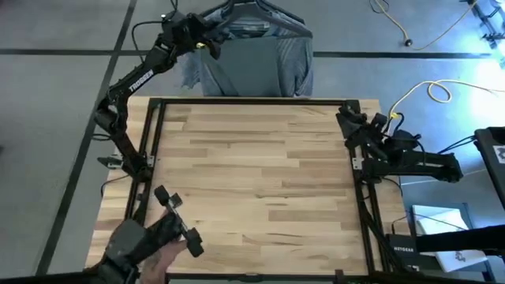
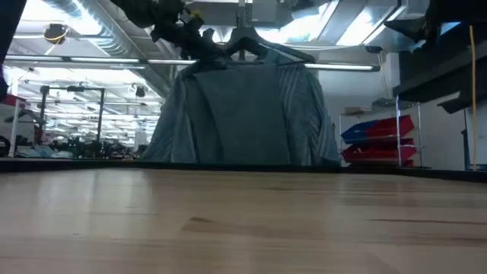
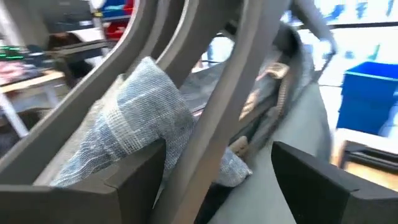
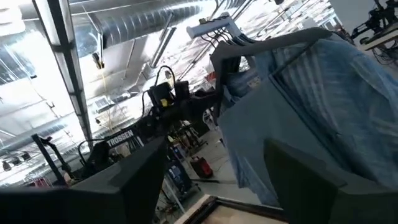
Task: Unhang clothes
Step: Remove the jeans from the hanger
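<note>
Both soft shirts, the striped blue-grey shirt [image 1: 293, 67] behind the plain grey T-shirt [image 1: 241, 67], hang beyond the table's far edge. The left gripper [image 1: 207, 41], nearer, has its fingers apart astride the striped shoulder fabric. The right gripper [image 1: 347, 118] waits open at the table's right edge.

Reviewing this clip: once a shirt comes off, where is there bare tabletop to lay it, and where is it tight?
The wooden table is bare across its middle, between the black frame rails. It is crowded at the far edge, where the left gripper works at the hanging shirts. The right gripper waits at the far right corner; a person's hand sits at the near left.
</note>
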Robot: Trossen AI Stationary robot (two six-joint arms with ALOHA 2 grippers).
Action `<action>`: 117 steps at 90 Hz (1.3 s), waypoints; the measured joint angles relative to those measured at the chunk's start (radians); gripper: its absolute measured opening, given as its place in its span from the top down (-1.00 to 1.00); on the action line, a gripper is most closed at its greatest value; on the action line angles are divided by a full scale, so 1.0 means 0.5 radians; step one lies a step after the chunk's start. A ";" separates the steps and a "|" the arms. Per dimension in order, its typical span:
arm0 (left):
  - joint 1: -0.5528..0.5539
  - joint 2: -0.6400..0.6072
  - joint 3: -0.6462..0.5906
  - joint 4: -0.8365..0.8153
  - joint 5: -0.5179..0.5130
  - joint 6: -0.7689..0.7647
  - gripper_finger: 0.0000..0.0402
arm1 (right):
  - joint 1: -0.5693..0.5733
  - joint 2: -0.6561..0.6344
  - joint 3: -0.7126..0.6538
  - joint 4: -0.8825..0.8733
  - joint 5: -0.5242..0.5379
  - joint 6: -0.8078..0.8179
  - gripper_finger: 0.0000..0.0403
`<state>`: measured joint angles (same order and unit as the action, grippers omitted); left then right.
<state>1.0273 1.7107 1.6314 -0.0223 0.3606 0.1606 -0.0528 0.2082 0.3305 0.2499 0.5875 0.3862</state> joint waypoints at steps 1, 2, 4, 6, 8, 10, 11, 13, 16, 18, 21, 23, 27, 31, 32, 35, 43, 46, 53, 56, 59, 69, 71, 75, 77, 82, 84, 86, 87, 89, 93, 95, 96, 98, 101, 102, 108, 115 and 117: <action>0.002 0.000 0.000 -0.003 0.015 -0.008 -0.36 | 0.000 0.000 0.000 -0.004 0.005 0.001 -0.24; 0.006 0.000 0.000 -0.005 0.032 -0.017 -0.36 | 0.000 0.000 0.000 -0.009 0.010 0.002 -0.24; 0.010 0.000 0.000 -0.015 0.057 -0.042 -0.34 | 0.000 0.000 0.000 -0.021 0.012 0.003 -0.24; 0.013 0.000 0.000 -0.024 0.080 -0.052 -0.32 | 0.000 0.000 0.000 -0.035 0.015 0.004 -0.24; 0.018 0.000 0.000 -0.032 0.096 -0.075 -0.29 | 0.000 0.001 0.000 -0.047 0.023 0.003 -0.24; 0.021 0.000 -0.001 -0.034 0.114 -0.100 -0.26 | 0.000 0.001 0.000 -0.050 0.032 0.003 -0.24; 0.021 0.000 -0.001 -0.034 0.126 -0.109 -0.25 | 0.000 0.001 0.000 -0.050 0.034 0.003 -0.24; 0.023 0.000 -0.001 -0.033 0.154 -0.126 -0.21 | 0.000 0.001 0.000 -0.047 0.046 0.005 -0.24; 0.027 0.000 -0.002 -0.032 0.210 -0.137 -0.15 | 0.000 0.001 0.000 -0.036 0.067 0.020 -0.24; 0.031 0.000 -0.002 -0.032 0.245 -0.138 -0.11 | 0.000 0.001 0.000 -0.027 0.079 0.035 -0.24; 0.031 0.000 -0.002 -0.035 0.282 -0.136 -0.04 | 0.000 0.000 0.000 -0.017 0.086 0.055 -0.24; 0.031 0.000 -0.002 -0.041 0.296 -0.136 0.01 | 0.000 0.000 0.000 -0.016 0.095 0.057 -0.24; 0.030 0.000 -0.002 -0.055 0.302 -0.135 0.11 | 0.000 0.000 0.000 -0.019 0.098 0.057 -0.24; 0.029 0.000 -0.002 -0.063 0.302 -0.134 0.20 | 0.000 -0.001 0.000 -0.028 0.098 0.057 -0.24; 0.029 0.000 -0.002 -0.064 0.302 -0.134 0.23 | 0.000 -0.001 0.000 -0.031 0.098 0.057 -0.24; 0.029 0.000 -0.002 -0.064 0.302 -0.134 0.30 | 0.000 -0.001 0.000 -0.039 0.098 0.057 -0.24; 0.029 0.000 -0.002 -0.061 0.302 -0.133 0.51 | 0.000 0.000 0.000 -0.045 0.100 0.057 -0.24; 0.029 0.000 -0.002 -0.059 0.302 -0.133 0.59 | 0.000 0.000 0.000 -0.045 0.102 0.057 -0.24; 0.027 0.000 -0.002 -0.053 0.329 -0.142 0.77 | 0.000 0.000 0.000 -0.052 0.104 0.057 -0.24; 0.024 0.000 -0.002 -0.049 0.332 -0.152 0.84 | 0.000 0.000 0.000 -0.058 0.104 0.057 -0.24; 0.014 0.000 -0.002 -0.045 0.328 -0.154 0.87 | 0.000 0.000 0.000 -0.067 0.105 0.057 -0.24; 0.000 0.000 -0.002 -0.034 0.307 -0.153 0.87 | 0.000 0.000 0.000 -0.098 0.116 0.056 -0.24; 0.001 0.000 -0.002 -0.034 0.308 -0.156 0.87 | 0.000 0.000 0.000 -0.100 0.115 0.056 -0.24; 0.001 0.000 -0.005 -0.023 0.315 -0.169 0.87 | 0.000 0.000 0.000 -0.101 0.115 0.056 -0.24; 0.001 0.000 -0.005 -0.014 0.316 -0.180 0.87 | 0.000 0.000 0.000 -0.101 0.115 0.056 -0.24; 0.000 -0.005 -0.005 0.010 0.313 -0.195 0.87 | 0.000 0.000 0.000 -0.103 0.115 0.056 -0.24; 0.000 -0.007 -0.005 0.014 0.308 -0.195 0.87 | 0.000 0.000 0.000 -0.104 0.115 0.056 -0.24; 0.000 -0.013 -0.006 0.019 0.306 -0.193 0.87 | 0.000 0.000 0.000 -0.105 0.115 0.056 -0.24; 0.000 -0.015 -0.007 0.022 0.306 -0.192 0.87 | 0.000 0.000 0.000 -0.104 0.115 0.056 -0.24; 0.000 -0.020 -0.008 0.029 0.305 -0.192 0.87 | 0.000 0.000 0.000 -0.104 0.115 0.056 -0.24; 0.001 -0.031 -0.007 0.034 0.301 -0.189 0.87 | 0.000 0.000 0.000 -0.106 0.115 0.056 -0.24; 0.002 -0.038 -0.004 0.031 0.299 -0.187 0.87 | 0.000 0.000 0.000 -0.109 0.115 0.056 -0.24; 0.004 -0.043 -0.001 0.027 0.298 -0.187 0.87 | 0.000 0.000 0.000 -0.113 0.115 0.056 -0.24; 0.008 -0.051 0.010 0.017 0.298 -0.187 0.87 | 0.000 0.000 0.000 -0.121 0.115 0.056 -0.24; 0.015 -0.064 0.029 -0.007 0.296 -0.186 0.87 | 0.000 0.000 0.000 -0.134 0.114 0.056 -0.24; 0.017 -0.070 0.034 -0.015 0.296 -0.183 0.87 | 0.000 0.000 0.000 -0.136 0.114 0.057 -0.24; 0.019 -0.104 0.075 -0.058 0.297 -0.162 0.87 | 0.000 0.000 0.000 -0.147 0.114 0.062 -0.24; 0.018 -0.163 0.100 -0.142 0.283 -0.130 0.87 | 0.000 0.000 0.000 -0.149 0.114 0.063 -0.24; 0.018 -0.174 0.103 -0.166 0.282 -0.119 0.87 | 0.000 0.000 0.000 -0.148 0.114 0.060 -0.24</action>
<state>1.0363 1.6238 1.6831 -0.1052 0.5018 0.1014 -0.0528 0.2081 0.3305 0.1759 0.6445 0.4163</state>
